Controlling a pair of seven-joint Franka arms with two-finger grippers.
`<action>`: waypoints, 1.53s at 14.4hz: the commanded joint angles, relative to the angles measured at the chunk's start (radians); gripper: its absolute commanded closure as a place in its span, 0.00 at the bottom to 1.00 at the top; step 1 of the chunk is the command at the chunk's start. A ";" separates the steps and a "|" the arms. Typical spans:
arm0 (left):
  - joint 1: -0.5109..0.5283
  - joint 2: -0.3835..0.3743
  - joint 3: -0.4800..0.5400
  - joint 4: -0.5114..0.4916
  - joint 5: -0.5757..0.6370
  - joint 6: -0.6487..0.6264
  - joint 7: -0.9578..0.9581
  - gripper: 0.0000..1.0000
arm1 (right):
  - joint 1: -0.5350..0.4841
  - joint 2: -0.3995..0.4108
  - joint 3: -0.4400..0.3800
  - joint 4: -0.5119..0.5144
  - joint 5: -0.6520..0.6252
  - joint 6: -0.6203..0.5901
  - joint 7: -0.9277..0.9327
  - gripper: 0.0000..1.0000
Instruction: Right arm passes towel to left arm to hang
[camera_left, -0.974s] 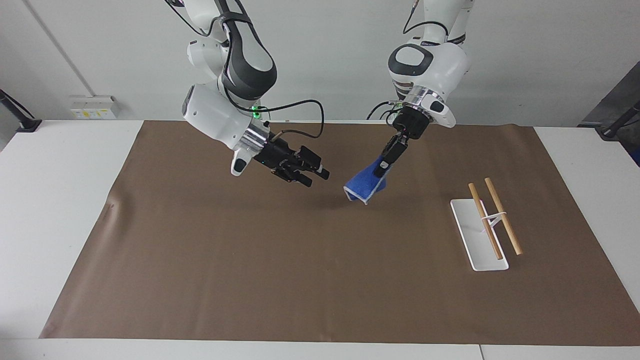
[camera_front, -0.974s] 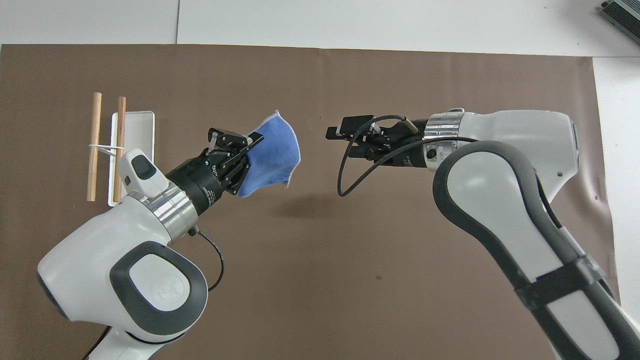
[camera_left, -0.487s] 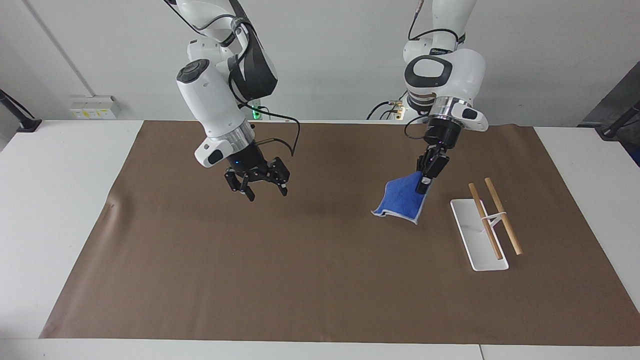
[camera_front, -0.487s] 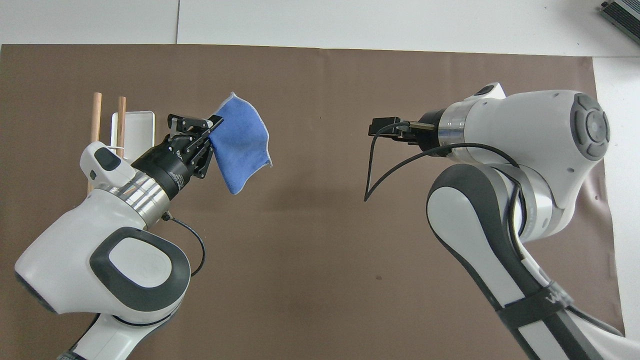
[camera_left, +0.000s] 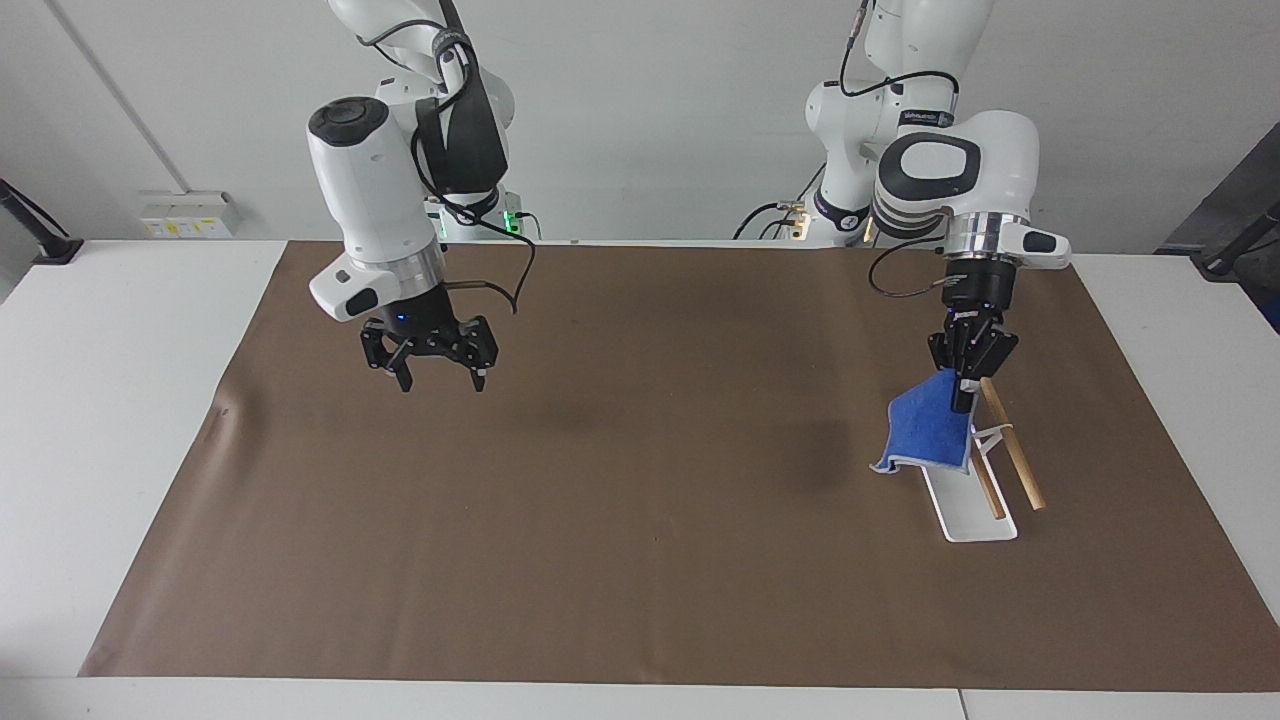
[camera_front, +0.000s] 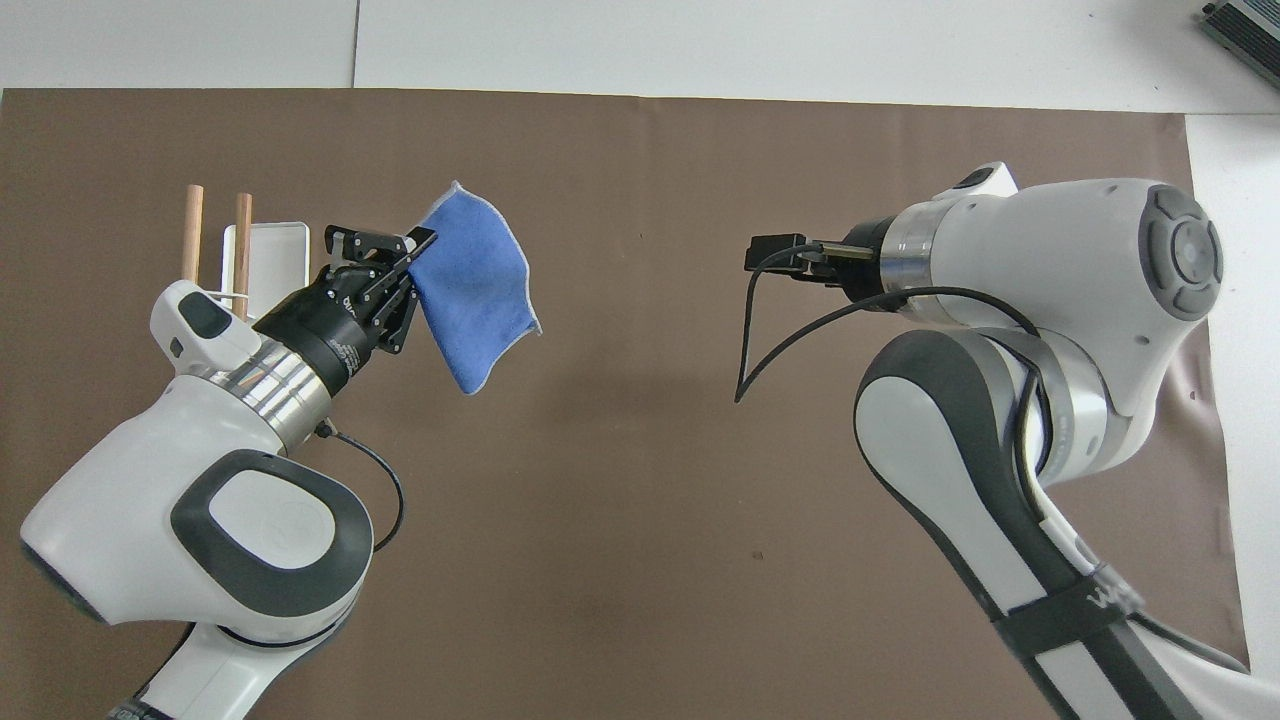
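Observation:
The blue towel (camera_left: 930, 432) hangs in the air from one corner, pinched by my left gripper (camera_left: 962, 398), which slants down and is shut on it. The towel dangles beside the rack (camera_left: 968, 515), a white base with two wooden rods (camera_left: 1015, 455), at the left arm's end of the table. In the overhead view the towel (camera_front: 472, 290) spreads out from the left gripper (camera_front: 412, 248) beside the rack (camera_front: 275, 245). My right gripper (camera_left: 443, 380) hangs open and empty over the mat toward the right arm's end; from overhead only its tip (camera_front: 772, 255) shows past the wrist.
A big brown paper mat (camera_left: 640, 520) covers most of the white table (camera_left: 100, 420). A black cable (camera_front: 745, 340) loops down from the right wrist. Wall sockets sit by the table edge nearest the robots (camera_left: 188, 213).
The left arm has swung the towel away from the middle toward the rack. The right gripper has drawn back toward its own end and turned to point down, staying open.

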 joint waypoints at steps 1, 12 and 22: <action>0.066 0.015 -0.013 -0.011 -0.015 0.017 0.024 1.00 | 0.017 -0.070 -0.083 0.030 -0.021 -0.123 0.006 0.00; 0.253 0.077 -0.015 -0.020 -0.038 0.014 0.017 1.00 | -0.022 -0.136 -0.154 0.134 -0.003 -0.426 -0.080 0.00; 0.333 0.112 -0.015 -0.029 -0.040 0.007 0.010 0.91 | -0.020 -0.133 -0.153 0.146 -0.003 -0.442 -0.121 0.00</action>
